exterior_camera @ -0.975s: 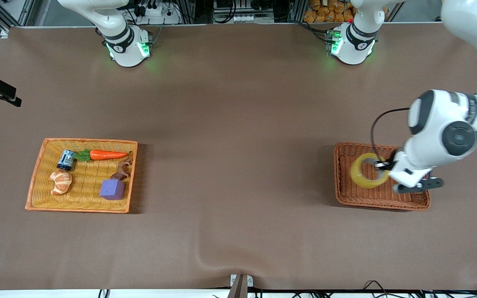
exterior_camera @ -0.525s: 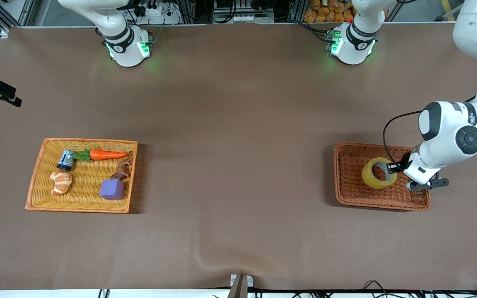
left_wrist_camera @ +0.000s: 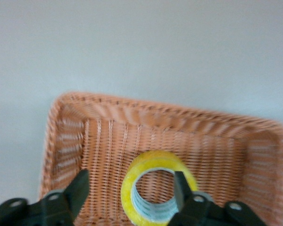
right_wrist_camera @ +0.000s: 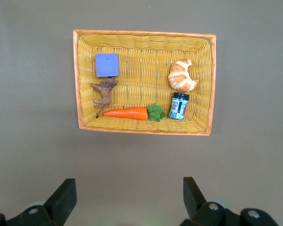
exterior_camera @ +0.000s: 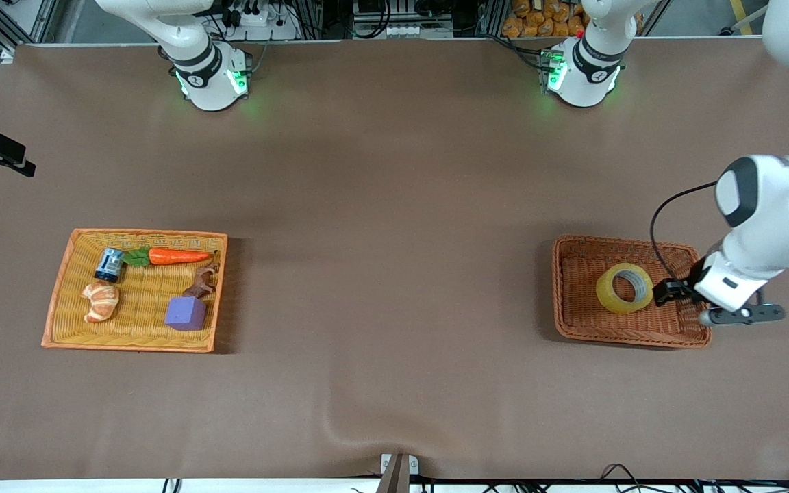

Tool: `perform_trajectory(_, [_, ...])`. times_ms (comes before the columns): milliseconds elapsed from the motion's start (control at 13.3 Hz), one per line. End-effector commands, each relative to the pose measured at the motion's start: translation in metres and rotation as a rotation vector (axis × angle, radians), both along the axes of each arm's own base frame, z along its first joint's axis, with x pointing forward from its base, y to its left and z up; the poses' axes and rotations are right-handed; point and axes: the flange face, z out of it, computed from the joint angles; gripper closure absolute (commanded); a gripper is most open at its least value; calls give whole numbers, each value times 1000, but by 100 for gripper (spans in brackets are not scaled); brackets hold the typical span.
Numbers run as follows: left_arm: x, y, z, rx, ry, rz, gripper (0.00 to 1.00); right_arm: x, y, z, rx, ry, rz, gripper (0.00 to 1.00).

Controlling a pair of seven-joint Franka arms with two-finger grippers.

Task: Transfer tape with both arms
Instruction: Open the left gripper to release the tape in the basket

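The tape (exterior_camera: 624, 287), a yellowish ring with a grey core, lies tilted in the brown wicker basket (exterior_camera: 560, 287) toward the left arm's end of the table. My left gripper (exterior_camera: 665, 291) is open and low over the basket beside the tape, apart from it. In the left wrist view the tape (left_wrist_camera: 155, 162) sits just ahead of the open left gripper (left_wrist_camera: 130, 184), one finger (left_wrist_camera: 180, 186) crossing in front of its hole. My right gripper (right_wrist_camera: 129, 188) is open and empty, high above the table; it shows at the left edge of the front view.
A yellow wicker basket (exterior_camera: 59, 287) at the right arm's end holds a carrot (exterior_camera: 175, 256), croissant (exterior_camera: 101, 301), purple cube (exterior_camera: 185, 313), small can (exterior_camera: 109, 264) and brown figure (exterior_camera: 203, 279). It shows in the right wrist view (right_wrist_camera: 141, 33).
The left gripper carried the tape down into the brown basket, let it go and drew back toward the left arm's end. The right arm has not moved.
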Motion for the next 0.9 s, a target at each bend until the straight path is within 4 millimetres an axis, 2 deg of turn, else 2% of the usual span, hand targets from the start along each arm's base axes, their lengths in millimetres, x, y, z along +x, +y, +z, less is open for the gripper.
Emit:
perform_trajectory(0, [-10,-28,114,60,17,-32,0,-5,-8,3,19,-4,-14,0])
perform_trajectory(75, [-18,-38,146,65,55,-31,0,-4,-8,4,19,-6,-16,0])
perform_trajectory(225, [-37,-49,197,38,101,-23,0,-4,-8,5,17,-2,-26,0])
perform_trajectory(375, [-61,-60,234,38,89,-17,0,-4,-7,5,15,2,-35,0])
perform_trajectory(525, [-77,-61,249,38,109,-19,0,-5,-10,5,13,3,-41,0])
perform_trajectory(600, [-88,-67,263,19,91,-17,0,-4,-10,6,7,3,-41,0])
perform_trajectory(675, [-89,-67,264,14,101,-18,0,-2,-10,7,-2,2,-39,0])
perform_trajectory(750, [-90,-65,264,11,103,-34,0,-2,-10,4,-2,10,-39,0])
perform_trajectory(825, [-92,-50,266,6,106,-31,0,-1,-10,2,-2,15,-38,0])
